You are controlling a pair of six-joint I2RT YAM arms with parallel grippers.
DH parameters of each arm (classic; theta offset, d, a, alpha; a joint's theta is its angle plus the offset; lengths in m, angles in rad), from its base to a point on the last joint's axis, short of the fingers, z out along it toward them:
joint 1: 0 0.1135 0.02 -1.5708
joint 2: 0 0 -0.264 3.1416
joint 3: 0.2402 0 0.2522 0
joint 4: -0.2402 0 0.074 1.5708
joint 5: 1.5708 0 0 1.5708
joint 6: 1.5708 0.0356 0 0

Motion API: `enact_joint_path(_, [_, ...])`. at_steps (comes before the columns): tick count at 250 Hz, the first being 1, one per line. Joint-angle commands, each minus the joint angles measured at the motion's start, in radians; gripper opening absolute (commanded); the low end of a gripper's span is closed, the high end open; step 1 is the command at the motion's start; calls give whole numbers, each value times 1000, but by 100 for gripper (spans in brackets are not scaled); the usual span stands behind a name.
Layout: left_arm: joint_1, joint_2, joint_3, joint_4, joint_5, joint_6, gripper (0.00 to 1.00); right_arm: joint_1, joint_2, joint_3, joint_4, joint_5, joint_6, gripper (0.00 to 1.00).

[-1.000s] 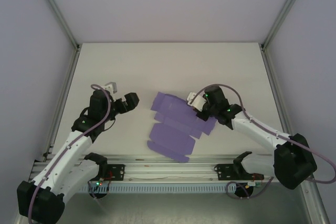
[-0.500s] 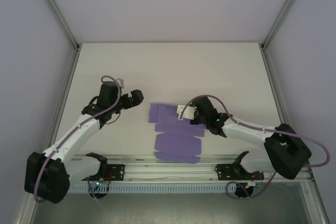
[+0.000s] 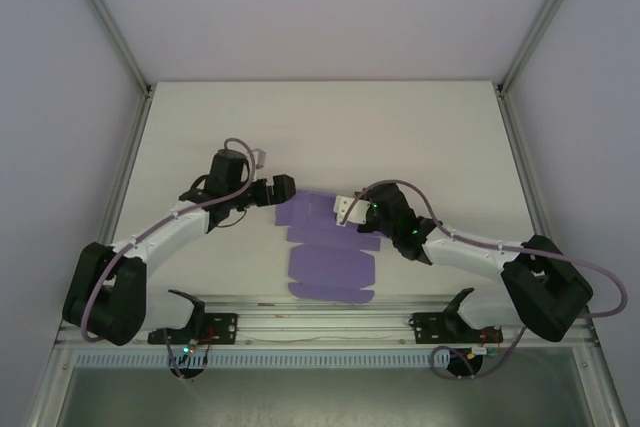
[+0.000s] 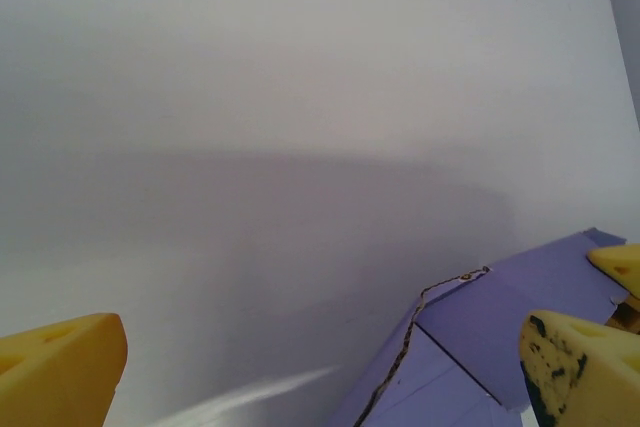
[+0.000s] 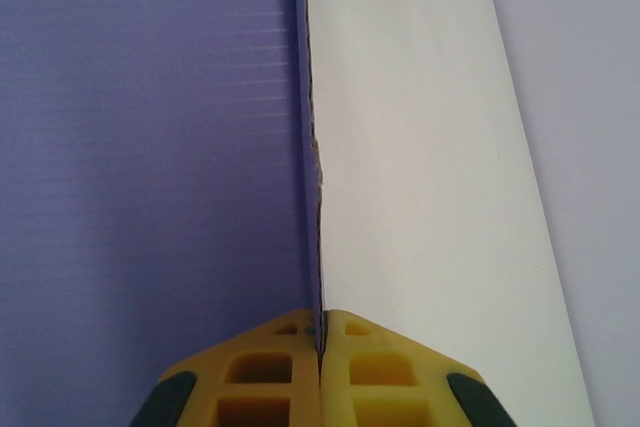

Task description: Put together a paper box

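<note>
A flat lavender paper box is pinched at its edge by the closed right gripper, with the left gripper spread wide nearby.

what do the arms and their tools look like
Both arms have white links with black joints: left arm, right arm. A mauve cable loops over each wrist. The left tool and right tool have yellow fingers, dark-smudged on the left, with square hollows on the right.
</note>
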Motion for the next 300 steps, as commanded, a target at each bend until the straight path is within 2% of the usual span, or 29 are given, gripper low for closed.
enact_joint_path(1, [-20,37,30,43,28,47,100,6,8,16,52,-13,7,0])
enact_joint_path(39, [-67,85,42,52,6,65,100,5,37,50,72,47,11,0])
enact_joint_path(109, [-83,167,89,144,-27,29,100,-11,105,122,50,51,-10,0])
enact_joint_path(174, [-97,215,100,237,-131,-40,100,-24,90,146,22,-57,-30,0])
enact_joint_path(226, [-115,181,61,320,-203,-85,100,-35,98,169,12,-61,-57,0])
enact_joint_path(265, [-117,155,57,256,-242,-86,100,-41,84,171,46,3,-72,0])
enact_joint_path(300, [-116,54,-16,187,-307,-78,100,-55,48,157,39,22,-73,0])
